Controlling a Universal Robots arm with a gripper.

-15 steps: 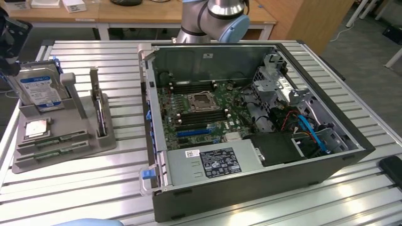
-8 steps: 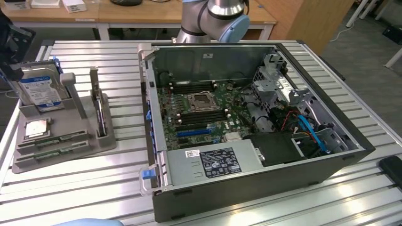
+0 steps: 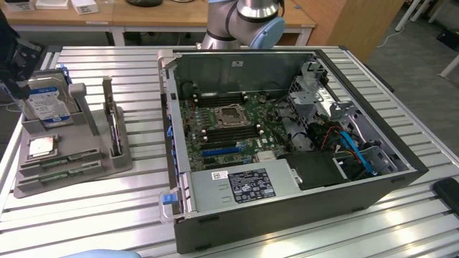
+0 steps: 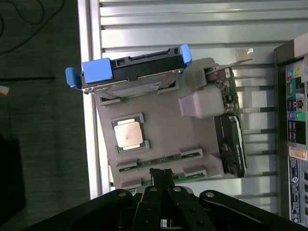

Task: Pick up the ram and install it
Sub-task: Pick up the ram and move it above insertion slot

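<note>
Two ram sticks stand on edge in slots at the front of a grey holder tray (image 3: pixel 93 166): one ram stick (image 3: pixel 63 160) and a second (image 3: pixel 59 176) just in front of it. In the wrist view, one ram stick (image 4: pixel 153 163) shows as a thin green strip just past my fingertips, and the other (image 4: pixel 185 177) sits partly under them. My gripper (image 4: pixel 161 174) hovers above that end of the tray, shut with nothing between its fingers. In the exterior view, the gripper (image 3: pixel 17 75) is a dark shape at the far left, above the tray.
The tray also holds a hard drive (image 3: pixel 49 102) in a blue caddy, a square silver CPU (image 3: pixel 42 146) and an upright card (image 3: pixel 113 131). The open computer case (image 3: pixel 287 177) lies at the exterior view's right, motherboard (image 3: pixel 222 123) exposed. The table edge (image 4: pixel 91 144) borders dark floor.
</note>
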